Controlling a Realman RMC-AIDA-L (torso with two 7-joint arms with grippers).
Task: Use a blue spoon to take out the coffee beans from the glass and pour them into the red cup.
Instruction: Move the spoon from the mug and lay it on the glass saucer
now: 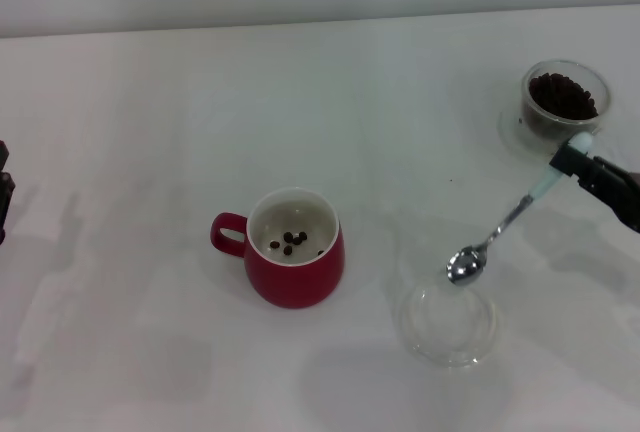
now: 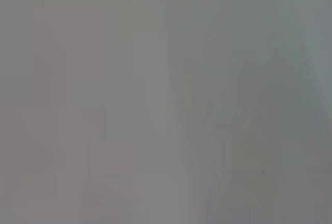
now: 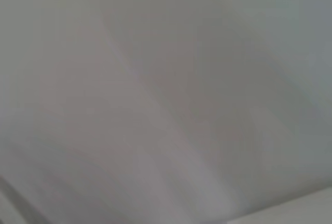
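In the head view the red cup [image 1: 290,252] stands mid-table, its handle to the left, with several coffee beans [image 1: 292,242] on its white inside. The glass [image 1: 563,99], filled with dark beans, stands at the far right. My right gripper [image 1: 578,164] comes in from the right edge, shut on the pale handle of the blue spoon [image 1: 500,232]. The spoon slants down to the left. Its metal bowl hangs empty just above the far rim of a shallow clear dish. My left gripper [image 1: 5,192] sits parked at the left edge. Both wrist views show only blank surface.
A shallow clear glass dish [image 1: 448,324] lies at the front right, below the spoon's bowl. The white table [image 1: 150,102] runs back to a pale wall.
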